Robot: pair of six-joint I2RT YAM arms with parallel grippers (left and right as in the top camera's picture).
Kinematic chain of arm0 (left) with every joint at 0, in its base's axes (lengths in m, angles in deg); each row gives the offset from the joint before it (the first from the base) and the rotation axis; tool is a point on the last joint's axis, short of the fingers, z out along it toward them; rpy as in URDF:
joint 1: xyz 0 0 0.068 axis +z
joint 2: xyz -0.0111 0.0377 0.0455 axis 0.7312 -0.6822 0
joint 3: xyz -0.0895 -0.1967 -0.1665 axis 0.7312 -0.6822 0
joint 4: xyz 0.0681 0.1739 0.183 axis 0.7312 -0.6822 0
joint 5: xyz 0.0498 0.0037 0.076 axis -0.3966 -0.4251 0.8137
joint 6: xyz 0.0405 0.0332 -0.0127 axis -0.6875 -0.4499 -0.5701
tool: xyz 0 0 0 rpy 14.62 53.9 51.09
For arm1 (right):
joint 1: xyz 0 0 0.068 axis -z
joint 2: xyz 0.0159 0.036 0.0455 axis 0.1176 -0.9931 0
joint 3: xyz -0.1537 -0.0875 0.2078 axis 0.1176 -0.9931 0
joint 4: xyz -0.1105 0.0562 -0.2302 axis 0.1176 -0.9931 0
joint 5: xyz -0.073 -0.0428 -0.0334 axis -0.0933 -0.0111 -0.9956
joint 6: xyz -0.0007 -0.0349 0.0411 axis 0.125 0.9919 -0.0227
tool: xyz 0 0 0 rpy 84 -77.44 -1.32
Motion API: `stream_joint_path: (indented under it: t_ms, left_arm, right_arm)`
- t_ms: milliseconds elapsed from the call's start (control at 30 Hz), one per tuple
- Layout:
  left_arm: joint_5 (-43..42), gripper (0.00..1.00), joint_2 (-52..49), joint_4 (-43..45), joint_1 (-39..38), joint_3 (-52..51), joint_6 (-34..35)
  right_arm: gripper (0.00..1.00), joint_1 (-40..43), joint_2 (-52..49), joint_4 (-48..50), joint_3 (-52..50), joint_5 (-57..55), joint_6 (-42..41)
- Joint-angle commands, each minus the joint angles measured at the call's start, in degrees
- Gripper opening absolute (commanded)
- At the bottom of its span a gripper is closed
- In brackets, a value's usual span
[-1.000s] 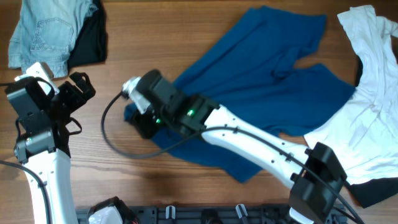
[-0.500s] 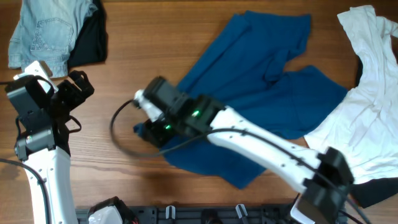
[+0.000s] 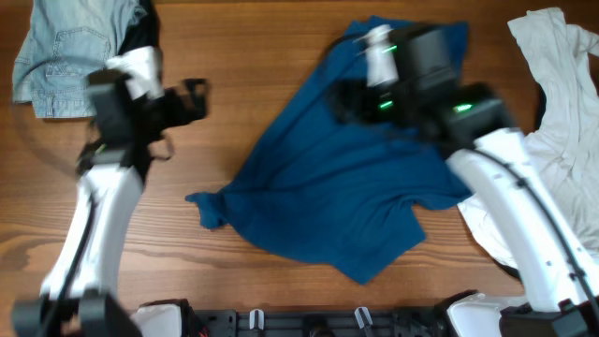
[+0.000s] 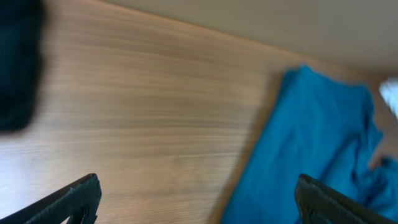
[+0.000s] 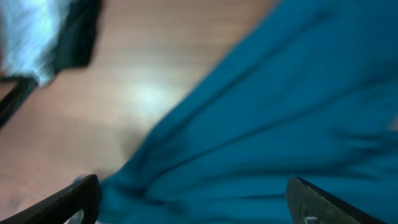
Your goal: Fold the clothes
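The clothes lie on the wooden table. The dark blue T-shirt (image 3: 337, 197) is spread crumpled across the middle, with a bunched corner at its left end. My right gripper (image 3: 344, 101) hovers over the shirt's far part. In the right wrist view it (image 5: 199, 208) is open, with blue fabric (image 5: 267, 112) below and nothing between the fingers. My left gripper (image 3: 194, 98) is open above bare wood, left of the shirt. Its wrist view shows it (image 4: 199, 208) over wood with the shirt's edge (image 4: 311, 137) on the right.
Pale blue denim (image 3: 65, 51) and a black piece (image 3: 136, 56) lie at the far left corner. A white shirt (image 3: 552, 140) covers the right side, with a dark piece under its lower edge. A black rail (image 3: 309, 323) runs along the near edge.
My right gripper opened, let go of the shirt's left corner and swung back to the far right. The shirt settled flatter. My left arm moved right and further away.
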Motion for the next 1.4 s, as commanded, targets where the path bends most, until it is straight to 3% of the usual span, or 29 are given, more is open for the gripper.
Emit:
stream_joint_path:
  t_ms: [0, 267, 567, 767, 900, 1000, 1100, 1200, 1233, 1367]
  left_arm:
    - [2.25, 1.00, -12.33, -4.11, -8.11, 12.85, -9.66]
    - [3.30, 1.00, -33.73, -14.01, -16.37, 35.19, -21.53]
    - [9.60, 0.99, -42.18, -12.94, -22.05, 37.66, -27.26]
    - [13.35, 0.90, -45.48, -11.69, -24.72, 37.66, -28.02]
    - [14.51, 0.79, -47.65, -10.56, -25.07, 37.66, -27.98]
    - [14.51, 0.63, -48.11, -9.94, -25.05, 37.66, -27.58]
    - [14.51, 0.42, -48.13, -9.11, -24.94, 37.66, -27.30]
    - [16.11, 0.11, -48.19, -8.26, -24.48, 37.64, -24.28]
    - [17.11, 0.06, -48.22, -8.20, -24.20, 37.64, -22.77]
    - [27.63, 0.04, -47.67, -8.55, -21.64, 37.66, -13.81]
  right_arm:
    - [0.96, 7.67, 0.74, -0.90, 1.27, -0.46, 5.01]
    - [0.96, 14.25, 0.68, -1.09, 1.20, -0.92, 7.85]
    - [0.96, 15.32, 0.31, -0.61, 0.07, -0.94, 9.22]
    - [0.96, 15.32, -0.26, -0.68, 0.07, -0.92, 9.18]
    - [0.87, 15.32, -0.42, -1.38, 0.07, -0.92, 9.20]
    - [0.84, 15.32, -0.42, -1.53, 0.07, -0.90, 9.18]
    - [0.84, 15.32, -0.42, -1.51, 0.07, -0.90, 9.16]
    - [0.76, 15.32, -0.42, -1.53, 0.07, -0.90, 9.16]
    - [0.75, 15.32, -0.42, -1.53, 0.07, -0.90, 9.16]
    - [0.74, 15.32, -0.42, -1.53, 0.07, -0.90, 9.16]
